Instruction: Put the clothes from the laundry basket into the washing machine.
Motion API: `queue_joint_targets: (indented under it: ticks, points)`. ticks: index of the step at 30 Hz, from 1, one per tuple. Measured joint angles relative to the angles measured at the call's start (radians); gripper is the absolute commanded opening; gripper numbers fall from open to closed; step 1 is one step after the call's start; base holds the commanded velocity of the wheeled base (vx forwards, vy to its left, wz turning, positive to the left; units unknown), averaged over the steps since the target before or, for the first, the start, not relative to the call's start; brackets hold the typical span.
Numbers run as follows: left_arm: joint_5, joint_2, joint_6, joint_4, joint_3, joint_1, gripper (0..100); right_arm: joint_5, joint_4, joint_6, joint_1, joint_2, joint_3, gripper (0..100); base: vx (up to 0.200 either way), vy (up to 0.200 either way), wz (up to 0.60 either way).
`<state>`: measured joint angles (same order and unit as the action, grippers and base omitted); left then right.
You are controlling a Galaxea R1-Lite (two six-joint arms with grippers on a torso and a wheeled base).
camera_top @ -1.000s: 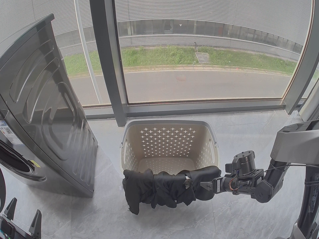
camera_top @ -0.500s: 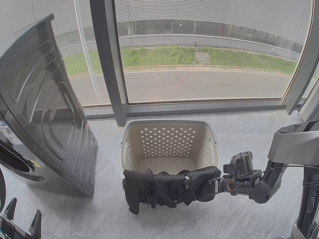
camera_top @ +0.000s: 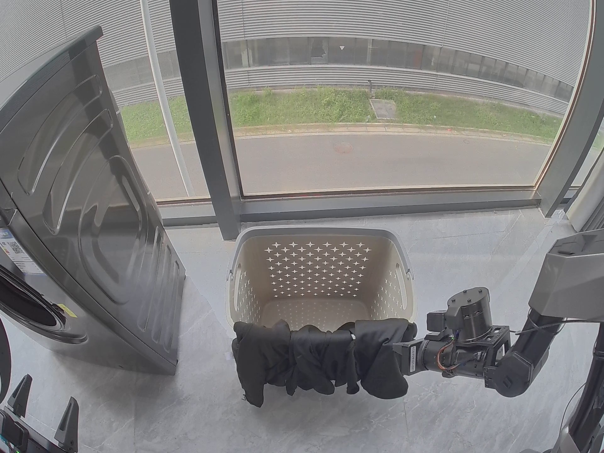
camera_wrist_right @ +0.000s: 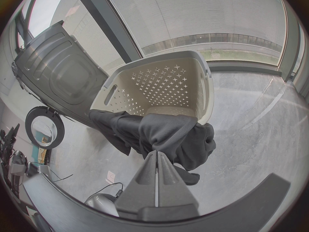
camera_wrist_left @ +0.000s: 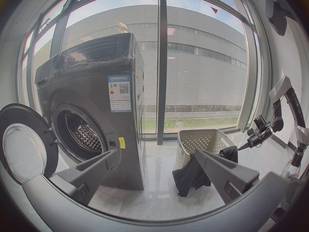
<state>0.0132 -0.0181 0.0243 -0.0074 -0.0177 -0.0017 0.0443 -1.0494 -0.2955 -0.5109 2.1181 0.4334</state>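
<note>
A cream laundry basket (camera_top: pixel 321 265) stands on the floor before the window, with dark clothes (camera_top: pixel 302 360) draped over its near rim. My right gripper (camera_top: pixel 397 352) is at the right end of the clothes. Its fingers (camera_wrist_right: pixel 156 165) are pressed together, and their tips pinch the dark cloth (camera_wrist_right: pixel 161 132). The grey washing machine (camera_top: pixel 82 209) stands to the left of the basket, with its round door (camera_wrist_left: pixel 24 142) swung open and the drum (camera_wrist_left: pixel 82 134) showing. My left gripper (camera_wrist_left: pixel 155 153) hangs open and empty low at the near left (camera_top: pixel 44 410), far from the basket (camera_wrist_left: pixel 202 140).
A dark window pillar (camera_top: pixel 201 95) and the sill run right behind the basket. Bare marble floor (camera_top: pixel 472 253) lies right of the basket and in front of it. Cables (camera_wrist_right: pixel 96 190) lie on the floor near the robot.
My right gripper has shut on the right end of the clothes. That end of the cloth is now bunched and hangs lower. The left arm has not moved.
</note>
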Motion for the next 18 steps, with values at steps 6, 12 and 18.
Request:
queue_joint_targets:
  ticks: [6, 12, 18]
  points:
    - [0.0, 0.0, 0.0, 0.0, 0.0, 0.001, 100, -0.001, -0.006, -0.003, -0.006, -0.045, -0.037, 0, 0.0, 0.0, 0.0]
    - [0.001, 0.0, 0.0, 0.0, 0.0, 0.0, 100, -0.016, -0.012, -0.003, -0.004, -0.02, -0.045, 0, 0.0, 0.0, 0.0]
    - [0.0, 0.0, 0.0, 0.0, 0.0, 0.0, 100, -0.051, -0.013, 0.003, 0.003, 0.022, -0.031, 100, 0.0, 0.0, 0.0]
